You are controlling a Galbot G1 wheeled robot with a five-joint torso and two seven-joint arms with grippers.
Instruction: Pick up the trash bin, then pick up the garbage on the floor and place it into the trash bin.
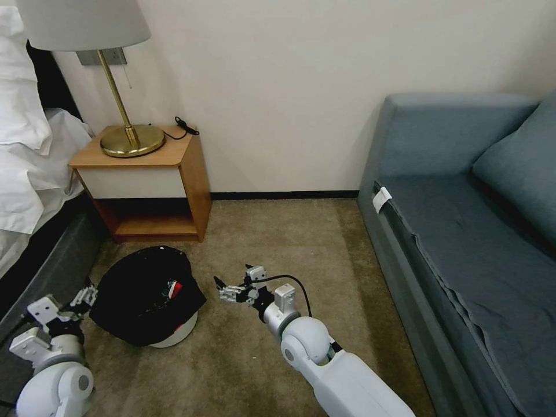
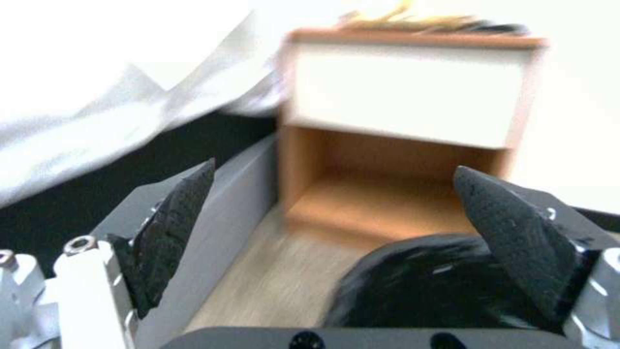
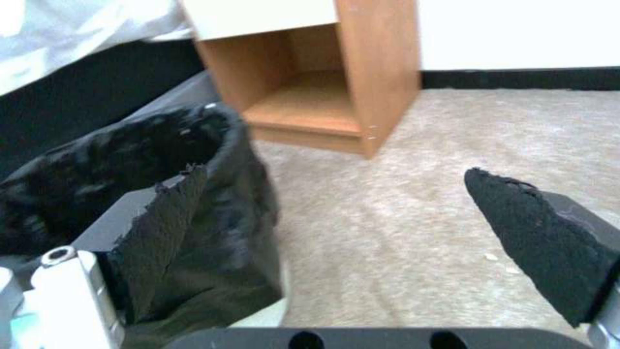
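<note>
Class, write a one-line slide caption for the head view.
Trash bin on carpet before the nightstand, open left end effector and open right end effector flanking it.

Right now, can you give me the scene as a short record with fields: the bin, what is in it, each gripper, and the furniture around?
trash bin: white, lined with a black bag, on the carpet in front of the nightstand
contents: a red-and-white piece shows inside
left gripper: open, at the bin's left side
right gripper: open, empty, to the right of the bin, apart from it
nightstand: wooden, with a brass lamp on top
sofa: grey-blue, on the right
</note>
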